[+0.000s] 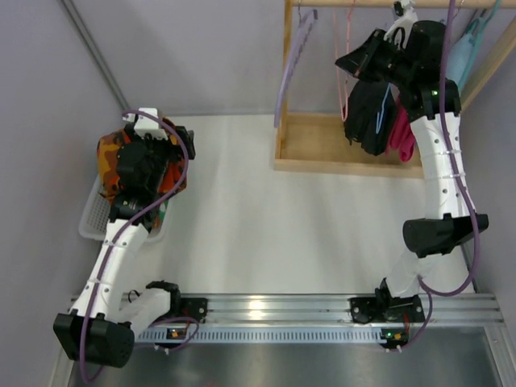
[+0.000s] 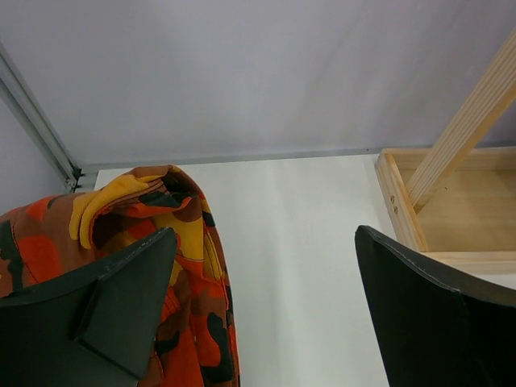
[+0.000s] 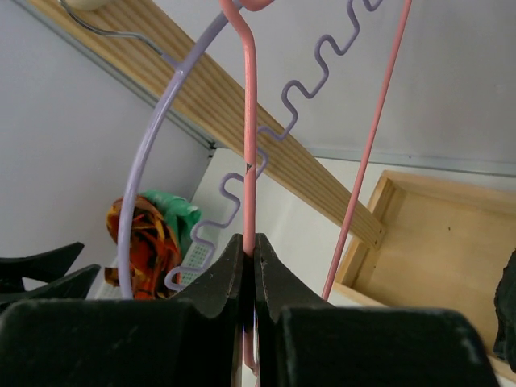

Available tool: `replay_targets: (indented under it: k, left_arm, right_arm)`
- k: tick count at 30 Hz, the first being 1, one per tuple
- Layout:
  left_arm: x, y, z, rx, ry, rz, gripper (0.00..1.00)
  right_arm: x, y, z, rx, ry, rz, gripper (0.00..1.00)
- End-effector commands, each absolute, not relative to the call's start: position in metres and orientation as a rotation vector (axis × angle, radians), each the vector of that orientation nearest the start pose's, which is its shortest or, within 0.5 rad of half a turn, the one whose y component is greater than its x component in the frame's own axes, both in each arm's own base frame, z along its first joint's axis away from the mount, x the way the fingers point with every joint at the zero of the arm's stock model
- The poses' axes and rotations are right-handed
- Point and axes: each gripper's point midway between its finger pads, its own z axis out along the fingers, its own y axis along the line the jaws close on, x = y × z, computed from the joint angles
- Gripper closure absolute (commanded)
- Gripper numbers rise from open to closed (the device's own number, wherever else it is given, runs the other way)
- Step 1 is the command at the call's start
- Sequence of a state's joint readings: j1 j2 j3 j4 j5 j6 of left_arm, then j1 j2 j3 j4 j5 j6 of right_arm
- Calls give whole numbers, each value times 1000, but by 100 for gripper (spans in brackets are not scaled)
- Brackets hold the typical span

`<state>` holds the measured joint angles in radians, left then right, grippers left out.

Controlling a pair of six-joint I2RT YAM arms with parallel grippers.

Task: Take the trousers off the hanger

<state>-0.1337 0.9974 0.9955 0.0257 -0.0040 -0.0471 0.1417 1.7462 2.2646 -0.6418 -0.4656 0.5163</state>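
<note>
Black trousers hang from the wooden rack at the back right, next to a magenta garment; a dark edge of them shows in the right wrist view. My right gripper is raised at the rack. In its wrist view it is shut on the wire of a pink hanger. My left gripper is open and empty over the left side of the table, beside an orange camouflage garment.
A white basket at the left holds the orange garment. An empty lavender hanger hangs left of the pink one, and a teal hanger hangs at the far right. The rack's wooden base lies on the table.
</note>
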Motion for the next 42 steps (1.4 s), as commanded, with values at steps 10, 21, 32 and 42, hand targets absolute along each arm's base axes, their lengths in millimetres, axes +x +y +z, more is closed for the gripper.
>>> replay_targets:
  k: [10, 21, 32, 42]
  left_arm:
    - [364, -46, 372, 21, 1550, -137, 2]
    - [363, -44, 370, 27, 1589, -112, 2]
    - [362, -44, 370, 28, 1590, -109, 2]
    - [364, -79, 353, 188, 1709, -270, 2]
  right_arm:
    - [457, 199, 477, -33, 1744, 758, 100]
    - [473, 216, 445, 8, 1812, 765, 100]
    - [468, 244, 436, -35, 1833, 809, 100]
    - [442, 224, 453, -21, 1793, 831, 70]
